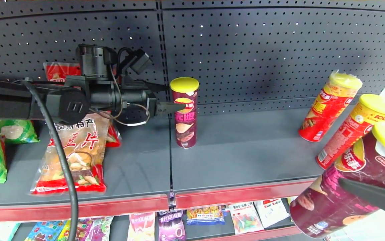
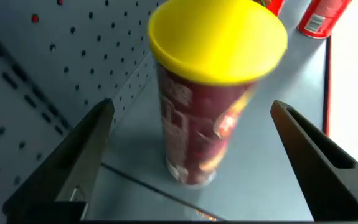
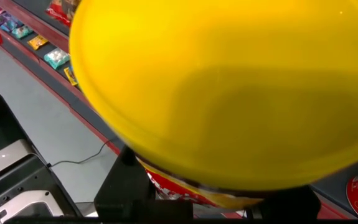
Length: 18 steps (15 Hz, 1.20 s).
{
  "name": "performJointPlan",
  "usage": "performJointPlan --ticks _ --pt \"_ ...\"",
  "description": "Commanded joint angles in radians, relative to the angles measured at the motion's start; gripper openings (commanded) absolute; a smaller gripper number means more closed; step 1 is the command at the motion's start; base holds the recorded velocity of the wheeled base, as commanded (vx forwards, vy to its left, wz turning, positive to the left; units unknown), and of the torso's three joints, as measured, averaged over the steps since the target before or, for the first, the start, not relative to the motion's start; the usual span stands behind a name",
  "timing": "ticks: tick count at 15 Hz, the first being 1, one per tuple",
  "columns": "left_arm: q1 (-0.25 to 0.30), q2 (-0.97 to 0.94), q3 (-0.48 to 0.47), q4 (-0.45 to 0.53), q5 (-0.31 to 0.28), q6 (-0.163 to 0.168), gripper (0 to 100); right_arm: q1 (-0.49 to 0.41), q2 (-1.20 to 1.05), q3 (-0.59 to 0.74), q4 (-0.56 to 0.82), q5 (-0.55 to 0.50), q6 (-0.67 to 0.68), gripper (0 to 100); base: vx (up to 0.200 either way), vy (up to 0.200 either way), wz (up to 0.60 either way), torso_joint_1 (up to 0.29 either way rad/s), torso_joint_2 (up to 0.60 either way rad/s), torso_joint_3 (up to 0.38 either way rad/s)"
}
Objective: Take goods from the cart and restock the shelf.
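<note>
Purple can upright on shelf, between the spread left claw

The purple can, with its yellow lid, stood upright on the grey shelf near the middle, close to the far pegboard. The left claw reached in from the left at about the can's upper half. It was released, its fingers spread wide. The can stood between them, and the wrist view showed a clear gap on either side, so neither finger touched it.

At the near right, off the shelf's front edge, the right claw was clenched on a second can, also purple with a yellow lid. That can was tilted, lid toward the far right. One dark finger lay across its near side.

Two red cans with yellow lids stood at the right end of the shelf, well apart from the purple can. A snack bag lay on the shelf's left part, below the left arm.
</note>
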Motion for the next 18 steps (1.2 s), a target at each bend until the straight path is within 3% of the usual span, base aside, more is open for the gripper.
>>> performJointPlan --ticks 1,10,11,18 --pt "-0.01 0.04 -0.032 0.001 -0.015 0.0 100 -0.001 0.009 0.0 0.001 0.0 -0.001 0 0.0 0.0 0.0 0.0 0.0 0.0" --pt "-0.056 0.114 -0.072 -0.002 -0.026 -0.008 100 -0.003 0.018 0.0 -0.001 0.0 -0.001 0 0.0 0.0 0.0 0.0 0.0 0.0" --pt "-0.059 0.117 -0.075 -0.002 -0.023 -0.008 0 -0.003 0.018 0.0 0.001 0.0 -0.001 0 0.0 0.0 0.0 0.0 0.0 0.0" --pt "-0.074 0.058 -0.028 -0.002 -0.021 -0.023 0 -0.004 0.024 0.001 0.001 0.0 0.001 0 0.0 0.0 0.0 0.0 0.0 0.0"
